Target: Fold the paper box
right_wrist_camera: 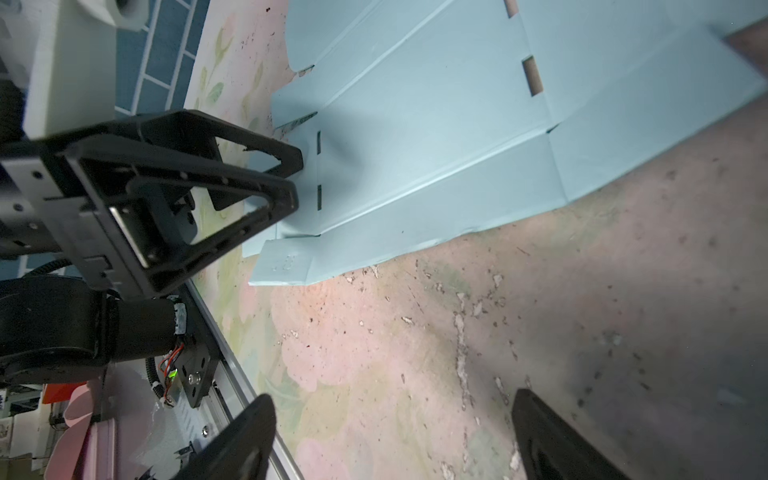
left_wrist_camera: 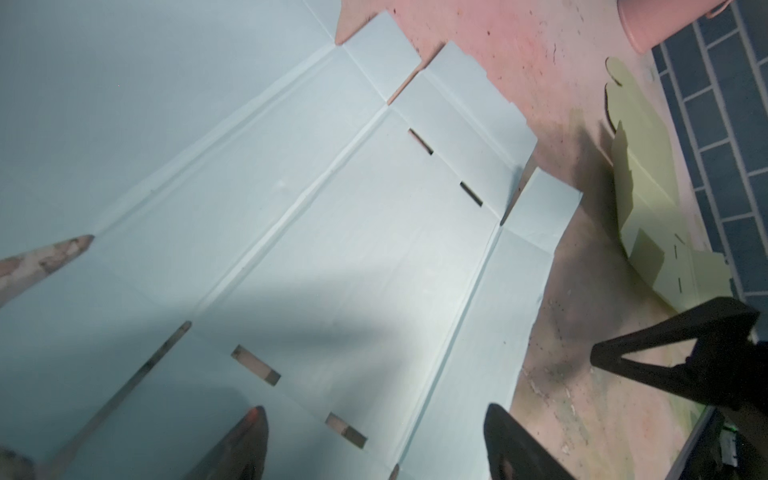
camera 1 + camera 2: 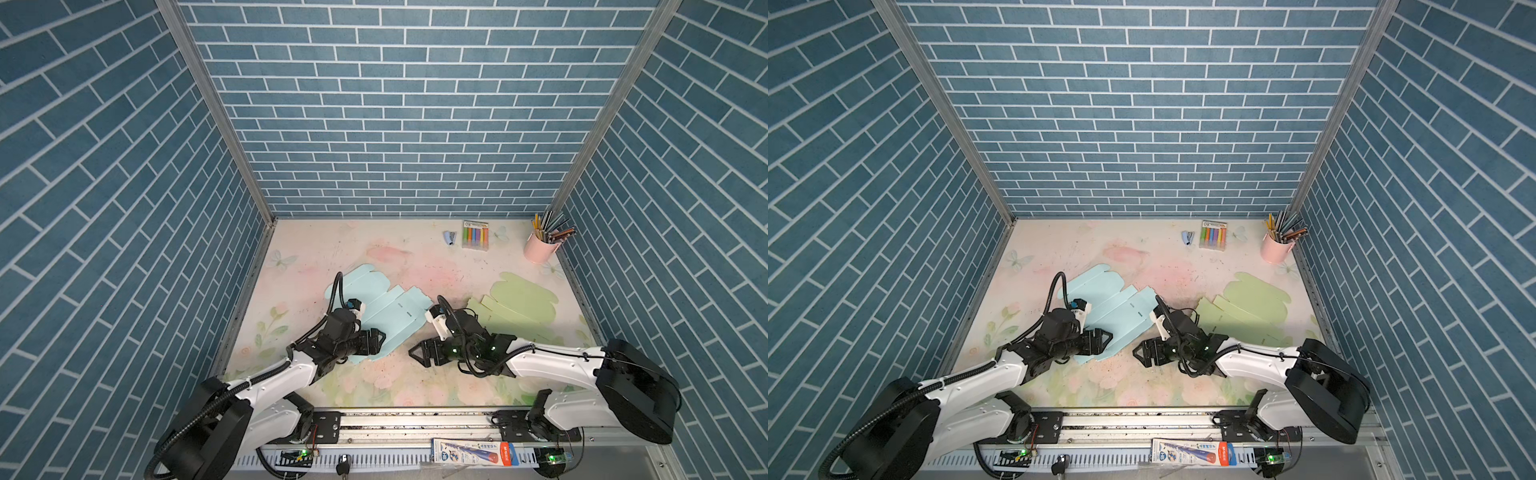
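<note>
The paper box (image 3: 386, 307) (image 3: 1119, 309) is a flat light-blue blank with creases and slots, lying left of the middle of the table. My left gripper (image 3: 380, 338) (image 3: 1106, 336) (image 2: 376, 411) is open over the blank's near end, its fingers on either side of a pair of slots. The right wrist view shows the left gripper's (image 1: 295, 180) tips close to the sheet (image 1: 436, 124); I cannot tell whether they touch it. My right gripper (image 3: 415, 353) (image 3: 1138, 355) (image 1: 395, 399) stands open over the bare mat, just right of the blank's near corner, with nothing between its fingers.
A flat green blank (image 3: 519, 303) (image 2: 640, 195) lies at the right, partly under the right arm. At the back right stand a pink cup of pencils (image 3: 540, 249), a marker pack (image 3: 475, 235) and a small stapler (image 3: 449, 237). Brick-pattern walls close three sides; a metal rail (image 3: 415, 419) runs along the front.
</note>
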